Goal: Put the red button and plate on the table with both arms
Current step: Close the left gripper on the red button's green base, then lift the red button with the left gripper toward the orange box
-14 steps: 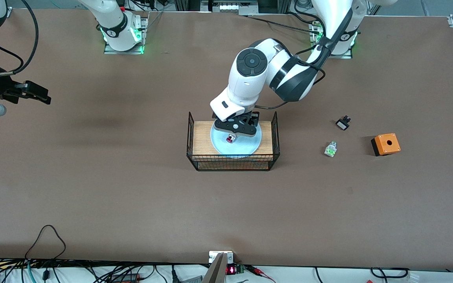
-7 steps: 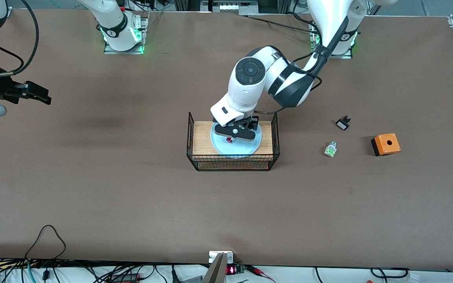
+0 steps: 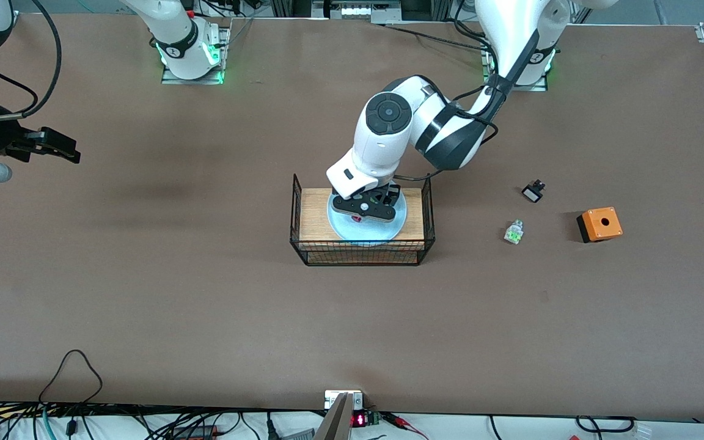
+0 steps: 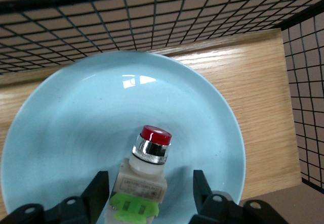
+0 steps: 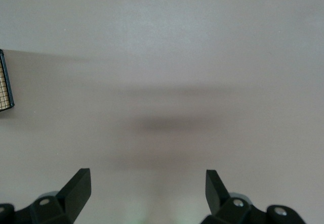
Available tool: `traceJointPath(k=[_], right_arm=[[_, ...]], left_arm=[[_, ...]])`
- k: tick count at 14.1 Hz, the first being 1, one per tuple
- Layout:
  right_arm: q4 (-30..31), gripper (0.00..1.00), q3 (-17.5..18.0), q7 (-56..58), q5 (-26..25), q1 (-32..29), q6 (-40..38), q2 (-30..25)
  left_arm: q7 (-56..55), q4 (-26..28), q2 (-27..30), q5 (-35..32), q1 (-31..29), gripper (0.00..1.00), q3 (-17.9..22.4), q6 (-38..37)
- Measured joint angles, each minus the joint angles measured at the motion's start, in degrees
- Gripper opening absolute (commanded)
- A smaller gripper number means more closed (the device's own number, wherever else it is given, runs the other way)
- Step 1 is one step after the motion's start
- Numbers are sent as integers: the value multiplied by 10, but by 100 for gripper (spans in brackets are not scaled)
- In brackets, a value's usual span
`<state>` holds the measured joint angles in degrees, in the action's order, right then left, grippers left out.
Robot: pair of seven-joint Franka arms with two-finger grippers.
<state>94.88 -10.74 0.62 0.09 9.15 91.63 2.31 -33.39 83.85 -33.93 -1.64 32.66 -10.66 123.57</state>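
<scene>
— Closing in: the left gripper (image 4: 151, 196) straddles the red button (image 4: 145, 169) on the plate (image 3: 388, 231), one of its fingers (image 4: 99, 191) each side, not yet touching.

— Next: pinch, lift clear. The right gripper (image 5: 147, 186) waits spread over bare worktop (image 3: 205, 305).

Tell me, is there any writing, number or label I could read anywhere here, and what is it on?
Nothing here reads clearly.
Red button: a printed line on its white body, too blurred to read.
Small red lit display at the table edge nearest the front camera: too small to read.
Round marks on the two arm bases: too small to read.
</scene>
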Motion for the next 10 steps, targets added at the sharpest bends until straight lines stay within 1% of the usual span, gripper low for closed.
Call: traceJointPath(k=[2,4,7,10], right_arm=[[0,100,0,0,0,0,0,0],[0,100,0,0,0,0,0,0],[0,100,0,0,0,0,0,0],[0,100,0,0,0,0,0,0]], left_arm=[[0,-2,0,0,0,34,0,0],[0,-5,0,0,0,26,0,0],[-1,-12,3,0,0,26,0,-6],[-1,-23,12,0,0,26,1,-27]])
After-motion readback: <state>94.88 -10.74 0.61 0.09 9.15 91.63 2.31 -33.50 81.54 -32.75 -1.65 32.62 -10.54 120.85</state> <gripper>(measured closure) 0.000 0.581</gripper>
